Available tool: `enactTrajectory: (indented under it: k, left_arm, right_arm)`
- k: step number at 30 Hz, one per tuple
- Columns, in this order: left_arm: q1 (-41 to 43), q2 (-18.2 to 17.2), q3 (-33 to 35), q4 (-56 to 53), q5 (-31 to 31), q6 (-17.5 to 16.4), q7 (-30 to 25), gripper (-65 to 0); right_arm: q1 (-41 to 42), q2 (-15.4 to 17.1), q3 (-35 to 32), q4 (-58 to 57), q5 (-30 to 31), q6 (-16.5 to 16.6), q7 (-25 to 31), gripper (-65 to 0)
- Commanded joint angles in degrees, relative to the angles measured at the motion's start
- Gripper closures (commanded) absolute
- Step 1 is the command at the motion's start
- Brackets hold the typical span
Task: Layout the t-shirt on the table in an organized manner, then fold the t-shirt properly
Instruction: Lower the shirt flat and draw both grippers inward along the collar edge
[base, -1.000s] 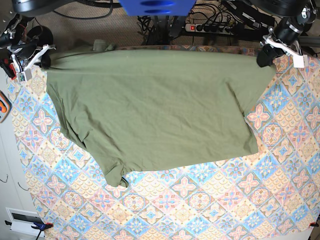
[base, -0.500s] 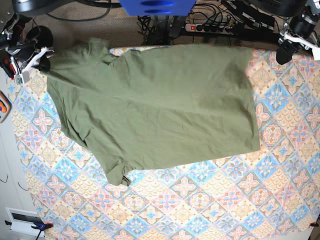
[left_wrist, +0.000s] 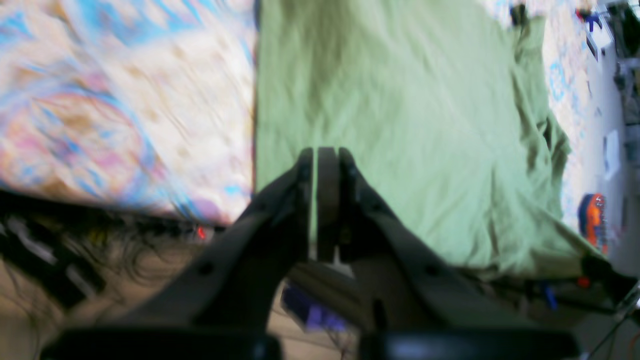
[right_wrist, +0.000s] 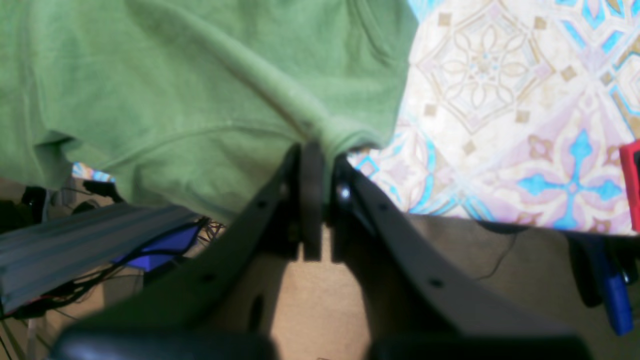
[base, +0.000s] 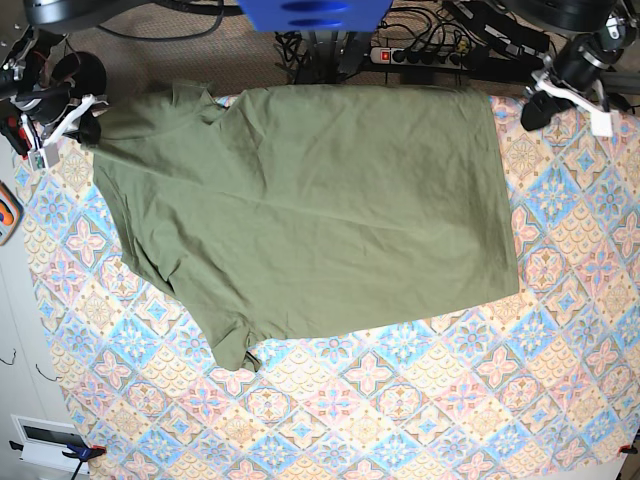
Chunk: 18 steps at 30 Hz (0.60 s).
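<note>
base view: right gripper (base: 85, 125) pinches t-shirt (base: 310, 210) corner, left gripper (base: 535, 110) seemingly clenched empty.

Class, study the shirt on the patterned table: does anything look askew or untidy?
Yes. The t-shirt lies skewed on the table: its lower-left corner is bunched and curled, and its upper-left corner remains pinched in the right end effector.

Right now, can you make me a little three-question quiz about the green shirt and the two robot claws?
1. True or false: the right gripper pinches a corner of the olive-green t-shirt.
2. Which gripper hangs shut with nothing in it? A) left gripper B) right gripper
3. Fill in: the shirt lies spread on the ____-patterned table.

Key: 1 true; 2 A; 3 diamond floral tile.
</note>
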Motion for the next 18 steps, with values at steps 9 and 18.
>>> enactTrajectory:
  k: [9,18]
  left_arm:
    - [0.7,-1.6,3.4,-9.5,4.9,-0.2,2.4,-31.2]
    - [-5.1,-3.4,14.8,-15.9,11.5,-0.3,1.6,-33.2]
  right_arm:
    - [0.0,1.1,0.4,0.9,0.9,0.1,0.9,-0.7]
    - [-0.1,1.1,0.3,1.0,0.9,0.1,0.9,-0.7]
